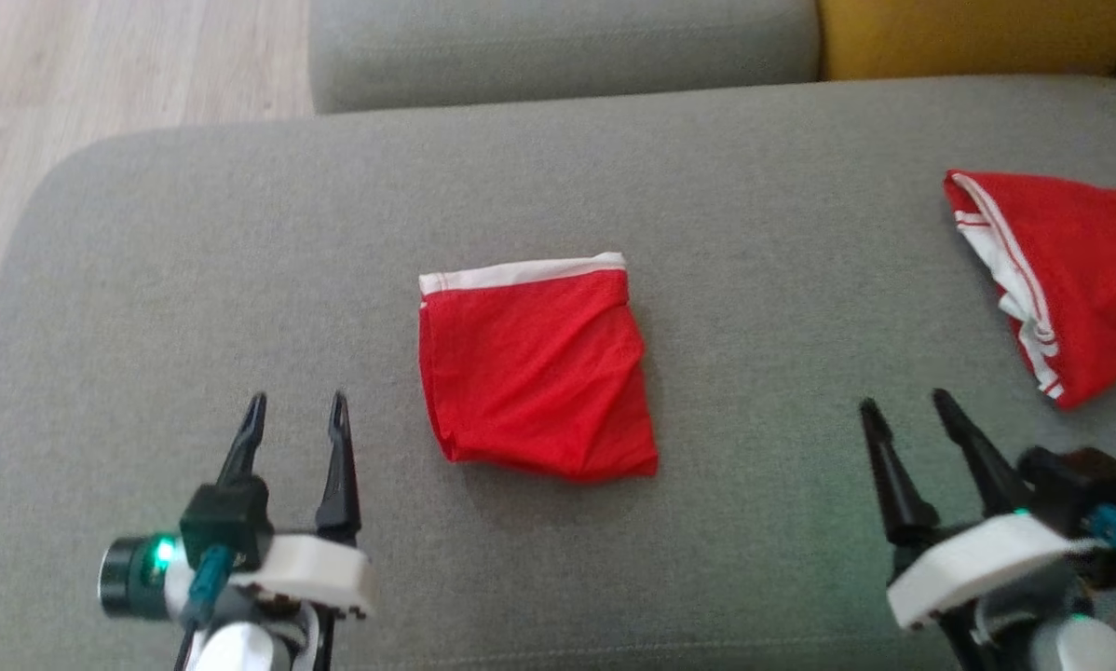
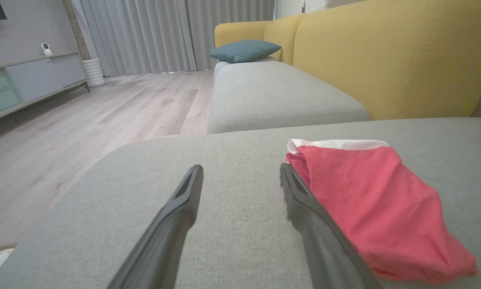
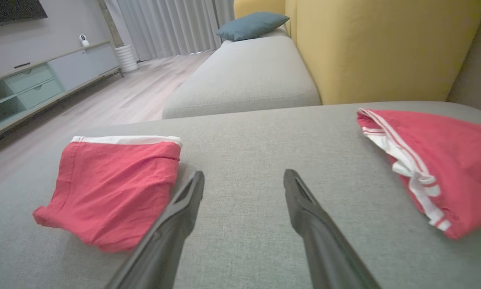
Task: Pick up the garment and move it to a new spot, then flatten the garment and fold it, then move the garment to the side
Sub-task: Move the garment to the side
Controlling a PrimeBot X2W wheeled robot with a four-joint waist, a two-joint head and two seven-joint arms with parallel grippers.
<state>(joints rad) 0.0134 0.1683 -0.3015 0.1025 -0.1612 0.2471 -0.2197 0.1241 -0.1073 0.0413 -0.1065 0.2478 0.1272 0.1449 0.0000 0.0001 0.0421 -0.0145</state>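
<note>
You'll find the folded red garment [image 1: 535, 368] lying flat mid-seat on the grey sofa cushion [image 1: 754, 186]. From it, the head view puts your left gripper [image 1: 297, 410] at 8 o'clock and your right gripper [image 1: 903, 405] at 4, both spread wide and holding nothing. A second red garment [image 1: 1070, 280] lies at 2 o'clock. The left wrist view adds a teal pillow [image 2: 244, 50] at 12.

The second red garment [image 1: 1070, 280] runs off the head view's right edge, so I cannot see its full shape. In my left wrist view, one finger [image 2: 304, 208] of my left tool [image 2: 240, 170] covers the near edge of the folded garment [image 2: 369, 200]. The small white object [image 2: 45, 48] on the cabinet [image 2: 35, 76] is too small to tell.
</note>
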